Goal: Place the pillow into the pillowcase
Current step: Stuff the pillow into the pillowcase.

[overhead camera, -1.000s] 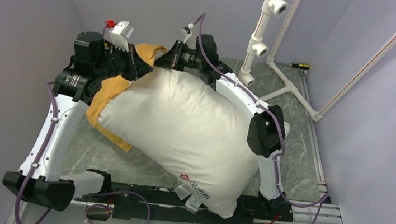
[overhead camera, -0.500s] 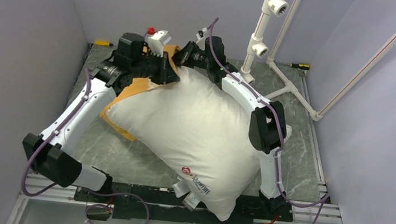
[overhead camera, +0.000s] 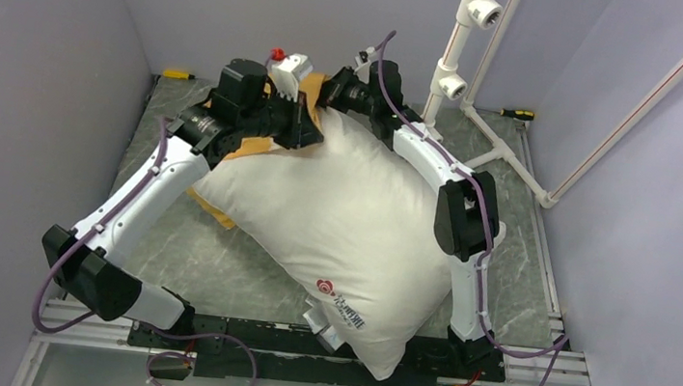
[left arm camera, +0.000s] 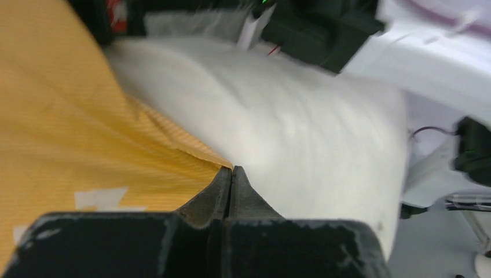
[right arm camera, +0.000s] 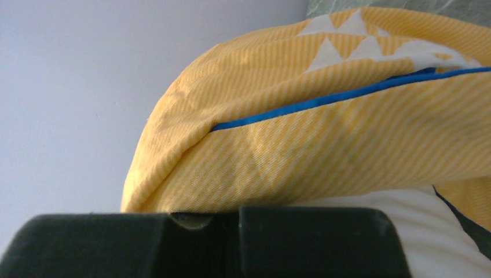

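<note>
Pillowcase (left arm camera: 69,133) hem was pinched shut by left gripper (left arm camera: 231,180) and right gripper (right arm camera: 231,215) at far side. Pillow (overhead camera: 334,221) lay mid-table, mostly uncovered (logo end near). The left pinch probably needed letting go and taking anew, with the right one held tight.

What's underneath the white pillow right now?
Orange-yellow fabric of the pillowcase shows from under the left edge of the pillow, lying on the marbled table. The pillow's near end covers part of the arms' base rail. How far the pillowcase reaches beneath is hidden.
</note>
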Robot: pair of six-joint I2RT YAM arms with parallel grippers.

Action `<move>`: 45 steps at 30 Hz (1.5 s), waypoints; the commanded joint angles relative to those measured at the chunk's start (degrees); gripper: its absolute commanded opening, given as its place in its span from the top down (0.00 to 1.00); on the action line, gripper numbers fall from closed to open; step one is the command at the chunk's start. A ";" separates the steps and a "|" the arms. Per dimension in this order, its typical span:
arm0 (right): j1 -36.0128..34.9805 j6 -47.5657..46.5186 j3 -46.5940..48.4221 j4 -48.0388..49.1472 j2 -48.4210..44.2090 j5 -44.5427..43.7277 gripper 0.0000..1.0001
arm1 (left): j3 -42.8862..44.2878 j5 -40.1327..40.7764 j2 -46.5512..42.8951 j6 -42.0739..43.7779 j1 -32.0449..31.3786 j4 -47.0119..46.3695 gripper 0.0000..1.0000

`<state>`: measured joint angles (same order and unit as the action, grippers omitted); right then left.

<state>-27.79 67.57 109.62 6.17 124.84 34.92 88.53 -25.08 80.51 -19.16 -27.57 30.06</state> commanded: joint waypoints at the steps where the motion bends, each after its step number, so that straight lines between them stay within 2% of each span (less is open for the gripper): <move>1: 2.56 3.74 -0.27 9.10 -1.23 -4.13 1.00 | -0.22 6.23 -0.07 3.73 -2.32 11.15 1.00; 2: 2.57 3.56 -0.74 8.75 -1.19 -4.11 1.00 | 0.65 9.88 0.26 5.09 -2.36 13.03 0.95; 3: 2.62 3.07 -1.02 7.97 -1.17 -4.27 1.00 | 1.90 12.10 0.53 6.28 -2.34 14.99 0.78; 5: 2.62 1.44 -1.04 6.48 -1.13 -4.50 1.00 | 5.48 16.48 0.46 8.72 -2.31 17.71 0.38; 6: 2.62 0.96 -0.85 5.70 -0.98 -4.47 1.00 | 6.73 19.45 0.09 9.21 -2.33 18.40 0.26; 8: 2.65 0.85 -0.96 5.37 -0.86 -4.42 0.99 | 7.79 25.70 -1.82 10.28 -2.31 18.59 0.05; 10: 2.65 1.10 -0.95 5.64 -0.52 -4.00 0.98 | 7.13 31.37 -4.63 11.90 -2.27 17.85 0.01; 14: 2.65 1.20 -0.86 5.38 -0.10 -3.57 0.96 | 4.94 38.85 -7.98 13.38 -0.39 20.02 0.01; 18: 2.66 1.38 -0.82 5.17 0.04 -3.40 0.94 | 0.39 40.25 -9.87 11.94 5.35 24.26 0.01; 20: 2.65 1.55 -0.65 5.16 0.23 -3.12 0.93 | -3.94 37.90 -10.84 11.94 8.85 24.27 0.04; 23: 2.65 2.05 -0.99 5.61 0.26 -2.68 0.93 | -11.19 34.11 -11.67 12.84 12.02 20.44 0.08; 27: 2.65 2.20 -1.52 5.93 0.19 -1.91 0.93 | -16.63 33.04 -10.12 11.49 15.84 12.70 0.15; 31: 2.68 1.99 -2.32 5.70 -0.30 -1.44 0.93 | -16.24 32.68 -6.20 11.43 19.58 6.74 0.25; 35: 2.66 2.23 -2.46 6.04 -0.25 -0.85 0.93 | -12.38 30.88 -1.82 14.04 20.81 5.84 0.30; 39: 2.66 2.54 -2.75 6.54 -0.14 -0.65 0.93 | -13.30 29.26 -1.19 14.33 22.20 3.18 0.37; 42: 2.66 2.89 -2.34 6.53 0.21 -0.47 0.93 | -14.45 27.42 -0.37 14.45 23.09 1.13 0.49; 44: 2.68 2.65 -1.82 5.90 0.32 -0.55 0.93 | -14.26 25.99 0.39 15.17 23.41 0.66 0.77; 45: 2.66 2.18 -1.56 5.18 0.29 -0.82 0.93 | -13.89 25.66 0.57 15.56 23.48 0.98 0.86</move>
<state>-27.62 68.53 106.32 7.46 125.71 31.77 73.63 4.36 79.94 -4.93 -4.64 35.46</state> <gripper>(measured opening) 0.084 0.288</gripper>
